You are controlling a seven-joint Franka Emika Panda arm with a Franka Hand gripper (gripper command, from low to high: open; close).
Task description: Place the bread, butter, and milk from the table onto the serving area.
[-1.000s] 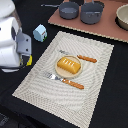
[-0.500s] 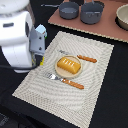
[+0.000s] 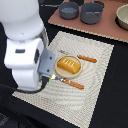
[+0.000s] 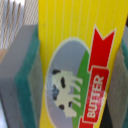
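Observation:
The bread (image 3: 68, 65), a golden-orange scored loaf, lies on the round tan plate (image 3: 61, 74) on the beige striped serving area (image 3: 92, 80). My gripper (image 3: 51, 74) hangs over the mat's edge at the exterior view's left, just beside the plate. It is shut on the butter (image 3: 52, 76), of which only a yellow sliver shows there. In the wrist view the yellow butter packet (image 4: 75, 65) with its red and green label sits clamped between the grey pads (image 4: 25, 75). The milk is out of view, perhaps behind the arm. The black table (image 3: 117, 100) surrounds the mat.
An orange-handled knife (image 3: 86, 59) lies beyond the plate and an orange-handled fork (image 3: 73, 83) lies in front of it. A pinkish-brown board (image 3: 107, 31) at the back bears two grey pots (image 3: 69, 9) (image 3: 92, 12) and a bowl (image 3: 123, 17).
The arm has swung from the exterior view's left onto the mat's edge, carrying the butter down beside the plate. The bread has not moved.

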